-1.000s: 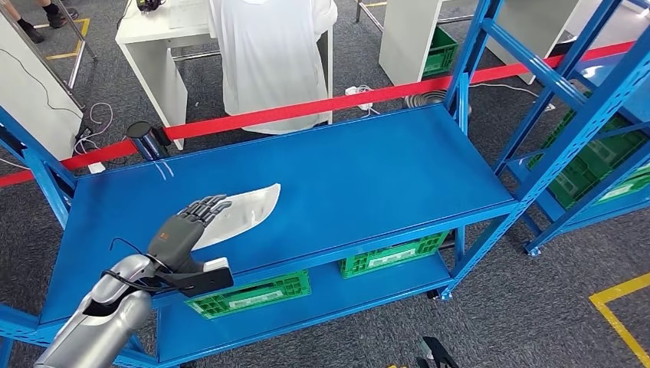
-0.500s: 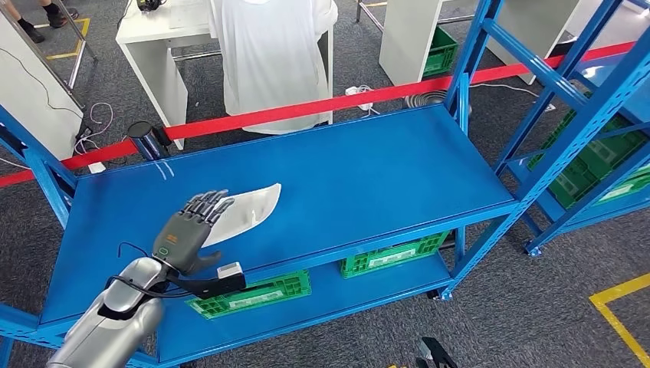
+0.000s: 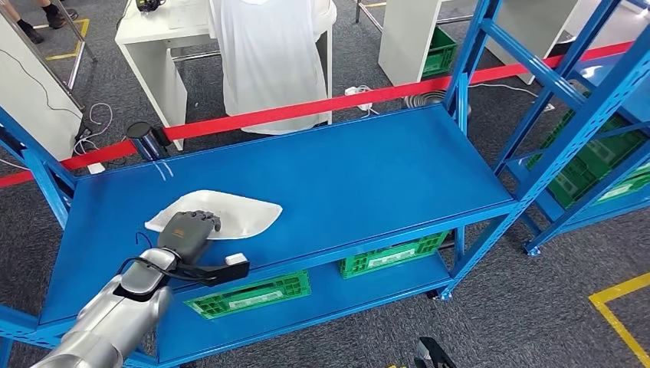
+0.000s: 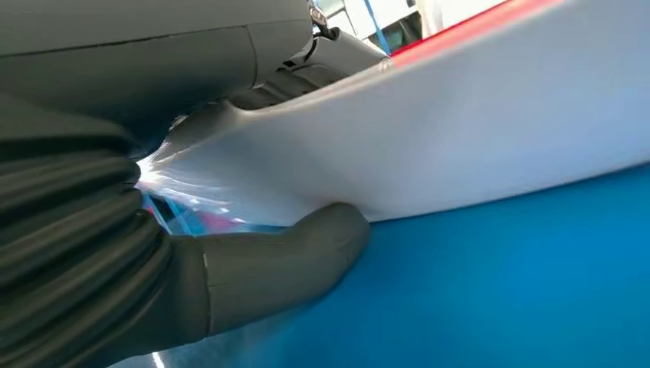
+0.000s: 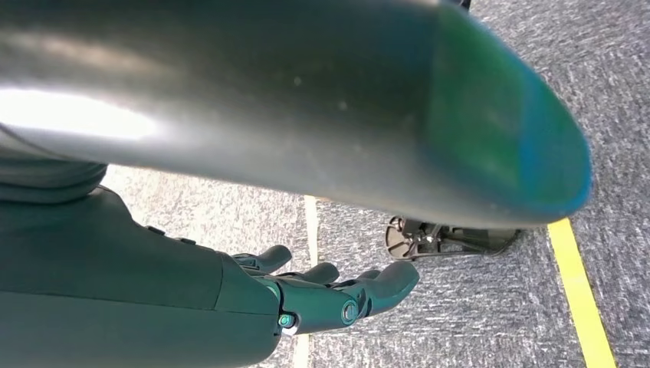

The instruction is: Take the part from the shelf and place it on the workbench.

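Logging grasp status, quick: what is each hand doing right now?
Left hand: grips the white part, thumb under its edge, fingers on top.
Right hand: holds nothing, fingers apart, hanging over the floor.

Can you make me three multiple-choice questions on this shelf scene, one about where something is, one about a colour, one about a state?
1. Where does the white part lie?
A. on the top blue shelf board
B. in a green crate
C. on the floor

2. What colour is the barrier tape behind the shelf?
A. yellow
B. red
C. white

3. How is the left hand on the part?
A. hovering clear of it
B. grips its near edge
C. pressing only the blue board

Answers: 1 A, the part rests on the shelf board. 2 B, a red strip runs across behind the rack. 3 B, in the left wrist view the thumb sits under the edge and the fingers over it.
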Controlling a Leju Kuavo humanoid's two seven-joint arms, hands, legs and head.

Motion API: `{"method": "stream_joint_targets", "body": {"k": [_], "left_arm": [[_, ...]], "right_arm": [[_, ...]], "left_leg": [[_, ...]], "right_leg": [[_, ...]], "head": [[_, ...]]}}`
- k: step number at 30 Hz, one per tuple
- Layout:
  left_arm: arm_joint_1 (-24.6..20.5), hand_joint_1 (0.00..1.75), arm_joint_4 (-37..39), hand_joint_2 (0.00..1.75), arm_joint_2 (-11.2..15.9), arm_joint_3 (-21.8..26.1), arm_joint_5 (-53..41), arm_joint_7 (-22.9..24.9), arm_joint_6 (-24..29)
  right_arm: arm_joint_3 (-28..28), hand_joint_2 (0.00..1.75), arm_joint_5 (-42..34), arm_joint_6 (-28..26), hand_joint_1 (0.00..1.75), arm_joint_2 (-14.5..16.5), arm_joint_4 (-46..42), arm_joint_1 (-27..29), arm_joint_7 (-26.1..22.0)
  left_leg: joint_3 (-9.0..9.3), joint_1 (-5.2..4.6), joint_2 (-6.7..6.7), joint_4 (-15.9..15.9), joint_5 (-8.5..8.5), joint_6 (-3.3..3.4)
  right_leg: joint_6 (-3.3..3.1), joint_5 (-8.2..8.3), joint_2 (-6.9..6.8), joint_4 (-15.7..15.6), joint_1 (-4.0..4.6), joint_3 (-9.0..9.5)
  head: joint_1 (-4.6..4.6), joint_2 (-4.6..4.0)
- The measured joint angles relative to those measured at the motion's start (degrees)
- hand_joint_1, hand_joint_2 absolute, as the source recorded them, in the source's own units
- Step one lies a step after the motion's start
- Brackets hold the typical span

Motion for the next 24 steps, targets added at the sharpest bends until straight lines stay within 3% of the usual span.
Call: {"method": "stream_joint_targets", "body": {"k": [17,24], "left_arm": [[-1.71,1.75,2.97,1.75,-1.01,-0.41,0.77,-2.14,-0.36],[-1.03,1.75,2.68,1.75,-1.93,0.28,6.91,-10.62,4.31]], "right_arm": [[-0.06,0.0,0.08,0.01,0.0,0.0,0.0,-0.02,-0.15],[-0.23,0.0,0.59,-0.05,0.0,0.0,0.0,0.0,-0.33]], "left_leg": [[0.17,-0.01,0.0,0.01,-0.01,0.01],[0.15,-0.01,-0.09,0.01,-0.01,0.02]], "right_leg": [[0.02,-0.01,-0.01,0.0,-0.01,0.18],[0.03,-0.01,-0.08,0.0,-0.01,0.2]], "head": [[0.0,0.0],[0.01,0.0]]}}
